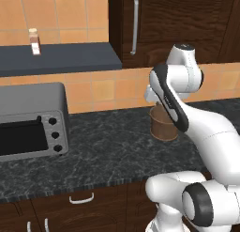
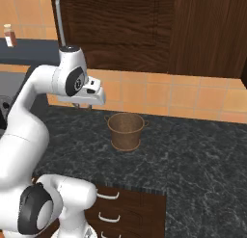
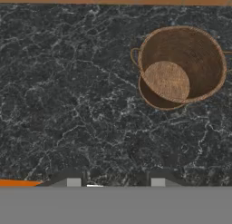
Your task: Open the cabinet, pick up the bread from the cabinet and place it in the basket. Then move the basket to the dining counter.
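Observation:
The brown woven basket stands upright on the black speckled counter, and the hand view shows nothing inside the basket. My gripper hangs above the counter to the basket's left, pointing down, open, with nothing between its fingers. In the left base view the hand sits just above the basket, partly behind my own arm. The dark wooden cabinet on the wall above is closed, its silver bar handle vertical. The bread is hidden. The dining counter is out of view.
A grey toaster oven stands at the counter's left end. A dark shelf above it carries a small bottle. Drawers with curved handles lie below the counter edge. An orange tiled wall backs the counter.

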Tool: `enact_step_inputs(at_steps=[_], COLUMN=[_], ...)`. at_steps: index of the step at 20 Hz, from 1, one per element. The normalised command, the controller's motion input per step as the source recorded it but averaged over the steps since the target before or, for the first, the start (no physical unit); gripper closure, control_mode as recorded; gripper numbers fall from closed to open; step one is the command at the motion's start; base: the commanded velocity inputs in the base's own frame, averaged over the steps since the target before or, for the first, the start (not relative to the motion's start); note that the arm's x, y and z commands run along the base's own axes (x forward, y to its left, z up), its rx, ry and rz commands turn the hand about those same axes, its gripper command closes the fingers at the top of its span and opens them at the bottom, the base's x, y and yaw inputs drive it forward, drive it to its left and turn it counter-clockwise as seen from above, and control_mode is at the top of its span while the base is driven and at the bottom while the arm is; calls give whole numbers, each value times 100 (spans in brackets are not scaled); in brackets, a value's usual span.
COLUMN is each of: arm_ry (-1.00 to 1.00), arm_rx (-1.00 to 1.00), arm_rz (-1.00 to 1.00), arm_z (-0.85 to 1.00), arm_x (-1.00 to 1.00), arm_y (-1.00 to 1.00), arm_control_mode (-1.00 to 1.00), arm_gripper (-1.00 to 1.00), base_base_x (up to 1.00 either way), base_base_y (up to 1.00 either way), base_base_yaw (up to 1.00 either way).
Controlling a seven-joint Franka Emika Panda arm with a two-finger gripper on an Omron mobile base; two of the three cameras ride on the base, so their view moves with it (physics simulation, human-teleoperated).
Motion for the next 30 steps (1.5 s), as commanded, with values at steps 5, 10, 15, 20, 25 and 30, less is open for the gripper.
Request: enact_step_inputs(at_steps=[5,10,15,20,25,30], arm_ry=[-22,-57,-49,-21,-17,-11], arm_rx=[7,-5,-4,0,0,0], arm_rz=[-6,-3,-2,-1,0,0], arm_z=[-6,91,100,95,81,59], arm_x=[-75,-35,0,0,5,26], arm_y=[16,76,30,0,0,8], arm_control_mode=[-100,-100,-100,-100,-100,-100], arm_gripper=[-100,-100,-100,-100,-100,-100], base_base_x=[0,0,0,0,0,0], base_base_y=[0,0,0,0,0,0], base_base_yaw=[0,0,0,0,0,0])
